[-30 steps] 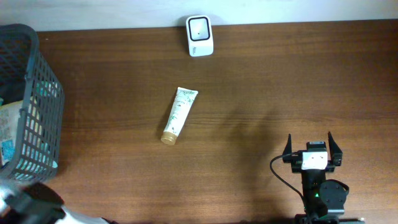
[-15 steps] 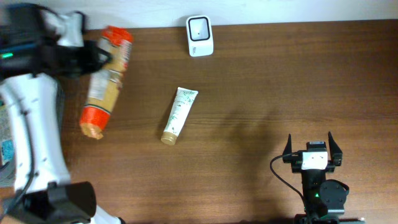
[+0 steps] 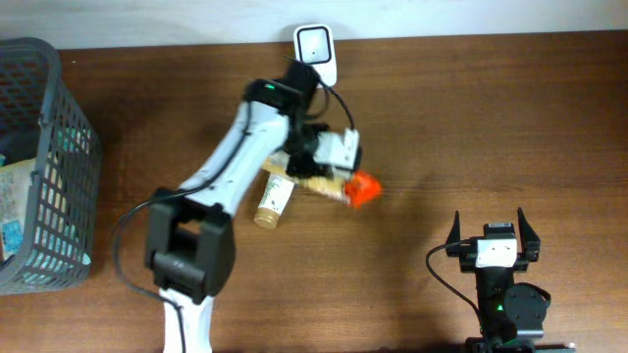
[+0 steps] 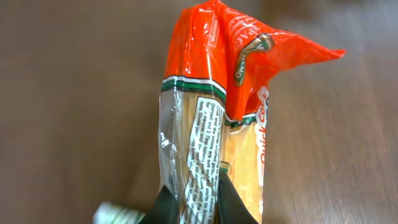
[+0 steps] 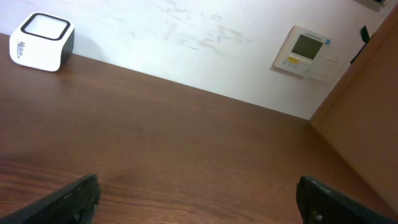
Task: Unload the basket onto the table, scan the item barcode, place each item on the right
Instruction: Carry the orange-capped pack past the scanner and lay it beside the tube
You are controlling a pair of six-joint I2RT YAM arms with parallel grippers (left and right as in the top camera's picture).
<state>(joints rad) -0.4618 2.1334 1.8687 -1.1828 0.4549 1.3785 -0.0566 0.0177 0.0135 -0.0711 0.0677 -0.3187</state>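
An orange-and-clear food packet (image 3: 339, 186) hangs over the middle of the table, its orange end (image 4: 236, 50) pointing away from the wrist. My left gripper (image 3: 319, 169) is shut on its clear printed part (image 4: 202, 155), dark fingers (image 4: 165, 205) on either side. The white scanner (image 3: 315, 56) stands at the table's far edge, beyond the packet, and also shows in the right wrist view (image 5: 42, 42). My right gripper (image 3: 494, 230) rests open at the near right with nothing between its fingers (image 5: 74, 199).
A cream tube with a gold cap (image 3: 275, 196) lies partly under the left arm and packet. A grey wire basket (image 3: 44, 167) holding more items stands at the left edge. A wall panel (image 5: 306, 54) hangs behind the table.
The left arm has swung from the basket side to the table's middle, carrying the packet over the tube. The right arm has not moved.
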